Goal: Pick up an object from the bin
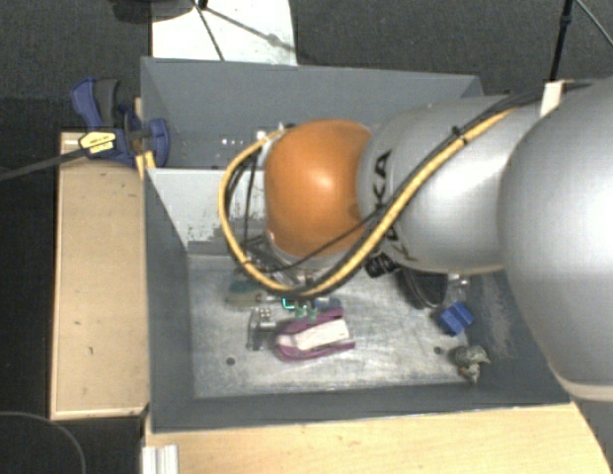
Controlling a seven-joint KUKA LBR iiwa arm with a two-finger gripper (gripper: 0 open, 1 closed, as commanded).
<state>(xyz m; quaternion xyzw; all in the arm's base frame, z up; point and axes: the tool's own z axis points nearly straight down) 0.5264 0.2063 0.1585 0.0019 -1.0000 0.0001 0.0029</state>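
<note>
My gripper (pixel 259 326) hangs low over the left middle of the bin floor, mostly hidden under the arm's orange cover. Right beside it, on its right, lies a flat purple and white packet (pixel 316 340) with a small green piece at its upper edge. Whether the gripper touches the packet cannot be told.
A small blue piece (pixel 454 317) lies at the right of the bin floor, with a grey metal part (pixel 471 362) near the front right corner. A dark round thing (pixel 421 287) sits partly hidden under the arm. The arm covers the bin's back right.
</note>
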